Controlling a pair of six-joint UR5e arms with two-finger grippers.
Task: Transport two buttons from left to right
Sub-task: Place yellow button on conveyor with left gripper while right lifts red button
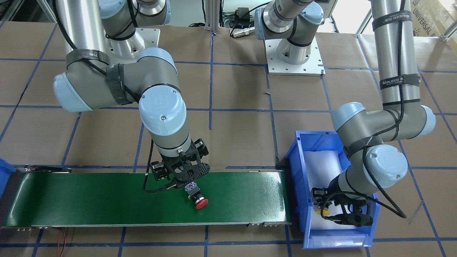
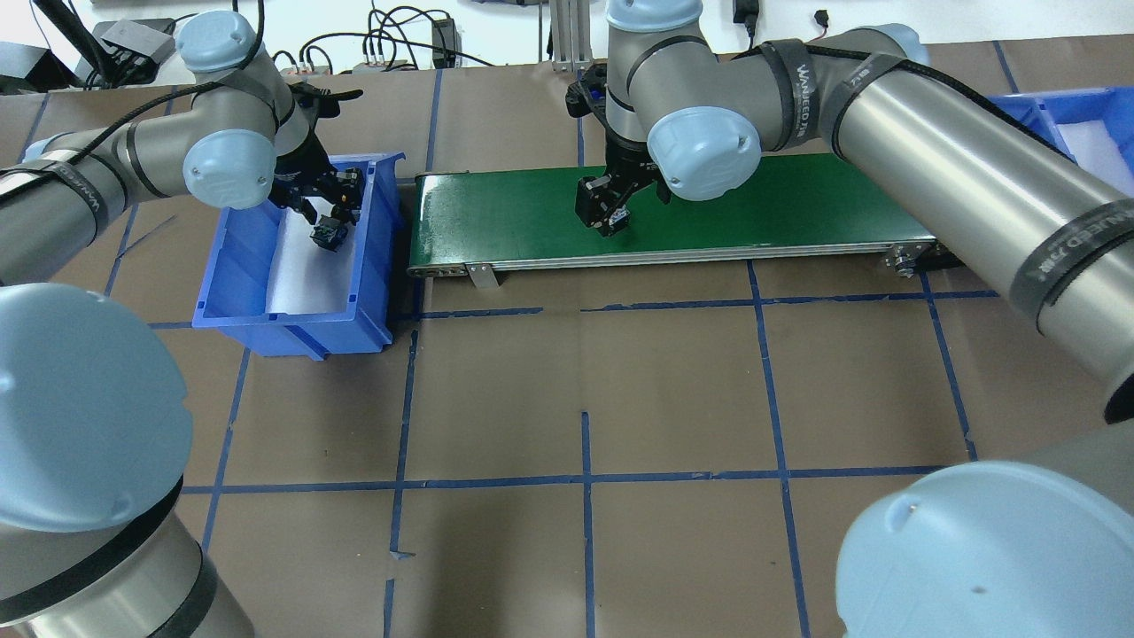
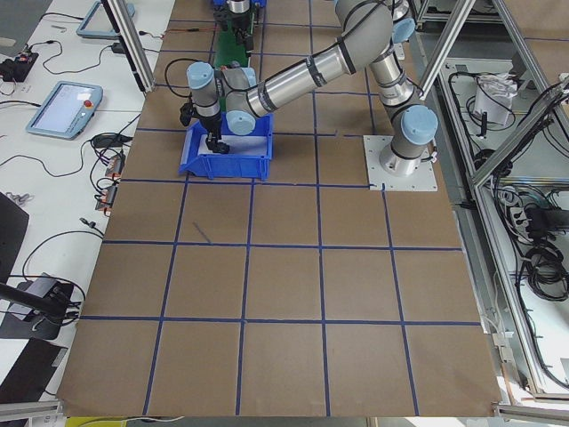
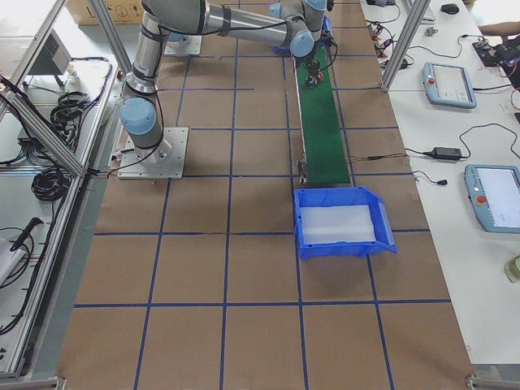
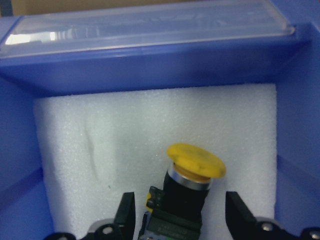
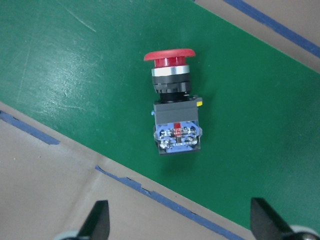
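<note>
buttons: two small industrial push-buttons, each a black-grey boxy body with a round mushroom cap, the red button and the yellow button.
red button, place: it lies on its side on the long green conveyor belt, about the middle of its length. its cap points to the operators' edge and nothing touches it.
yellow button, place: it lies on the white foam pad inside the blue plastic bin at the robot's left end of the belt.
left gripper: low in the bin, jaws apart, with one finger at each side of the yellow button's body. foam shows in the gap at both sides, so it grips nothing.
right gripper: just above the red button, jaws spread wide. the button is ahead of the fingertips, not between them.
step in hand: in my judgement each arm is at a pick. one button is half way along the route and the other is at the start.
next move, left: close on the black body, not on the cap. then lift clear of the bin wall and bring it to the belt.
next move, right: go forward and down until the boxy body is between the fingers, then close. after that, carry it to the second blue bin at the right end.
care: the round cap may let a button roll, so the flat sides look like the safer hold.
</note>
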